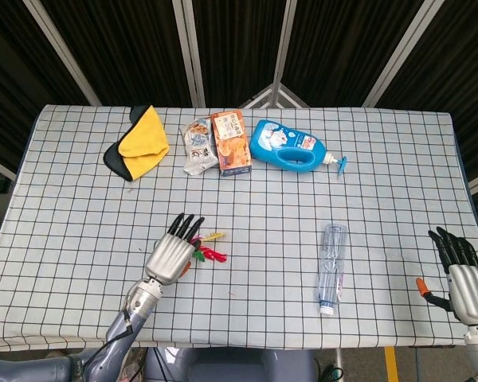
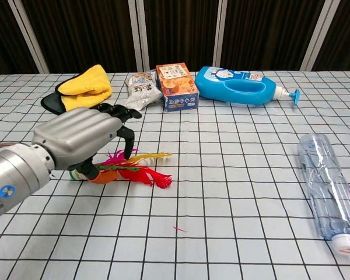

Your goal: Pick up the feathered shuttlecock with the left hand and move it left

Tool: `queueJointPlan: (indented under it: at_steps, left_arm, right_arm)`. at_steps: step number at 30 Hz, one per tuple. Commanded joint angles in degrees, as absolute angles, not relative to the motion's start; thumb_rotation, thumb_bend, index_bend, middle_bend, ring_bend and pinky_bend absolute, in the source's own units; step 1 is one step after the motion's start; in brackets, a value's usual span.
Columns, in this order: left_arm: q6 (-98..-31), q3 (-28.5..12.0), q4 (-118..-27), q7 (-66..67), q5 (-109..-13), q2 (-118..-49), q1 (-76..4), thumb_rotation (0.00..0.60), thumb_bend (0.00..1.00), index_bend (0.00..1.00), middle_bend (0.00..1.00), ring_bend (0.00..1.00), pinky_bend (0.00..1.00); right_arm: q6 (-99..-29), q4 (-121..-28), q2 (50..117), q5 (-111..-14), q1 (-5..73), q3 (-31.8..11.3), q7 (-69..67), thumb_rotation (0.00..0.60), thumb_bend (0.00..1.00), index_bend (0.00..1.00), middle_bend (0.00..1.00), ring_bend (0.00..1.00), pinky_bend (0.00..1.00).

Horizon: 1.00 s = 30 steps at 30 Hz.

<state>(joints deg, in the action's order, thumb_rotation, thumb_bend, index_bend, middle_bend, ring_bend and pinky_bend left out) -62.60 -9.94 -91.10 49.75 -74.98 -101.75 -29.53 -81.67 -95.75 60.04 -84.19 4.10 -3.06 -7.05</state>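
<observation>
A checked cloth covers the table, with dark curtains behind it. The left hand hangs palm-down over the feathered shuttlecock, which lies on its side near the table's 7 o'clock, its round base hidden under the palm and its red, pink and yellow feathers pointing toward 3 o'clock. The fingers are partly bent over the feathers, past the base end, and the orange thumb tip sits low beside it; whether they already pinch it cannot be told. The right hand hovers at the 4 o'clock edge, fingers apart, holding nothing.

The risks look plain. The base is small and low, so closing fingers may slide off it and flick it away. Catching only feathers would bend them or let the shuttlecock drop on the lift. Pressing too hard could drag the cloth. The water bottle at 5 o'clock lies well apart, and the yellow cloth at 11 o'clock stays clear of a leftward path.
</observation>
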Motion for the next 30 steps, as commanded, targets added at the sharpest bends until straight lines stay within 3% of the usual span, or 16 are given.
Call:
queueJointPlan:
  at_steps: [1, 18, 30]
  left_arm:
    - [-62.9, -10.14, -89.78, 50.31, -74.18, -103.41, -30.41, 0.6, 0.42, 0.48, 0.05, 0.0, 0.0]
    - [-65.72, -8.88, -86.32, 48.88, -73.47, -106.15, -31.38, 0.6, 0.56, 0.57, 0.12, 0.0, 0.0]
    - [-69.5, -9.97, -93.17, 44.83, -76.14, -100.4, -30.76, 0.6, 0.57, 0.58, 0.12, 0.0, 0.0]
  right_arm:
    - [-81.64, -95.73, 60.0, -84.2, 4.11, -3.07, -7.26, 0.6, 0.39, 0.0, 0.0, 0.0, 0.0]
    - [-81.75, -95.84, 59.86, -84.5, 4.06, -3.0, -7.56, 0.6, 0.39, 0.0, 0.0, 0.0, 0.0]
    - [-81.75, -95.73, 59.83, -84.18, 4.01, -3.11, -7.44, 0.6, 0.39, 0.0, 0.0, 0.0, 0.0]
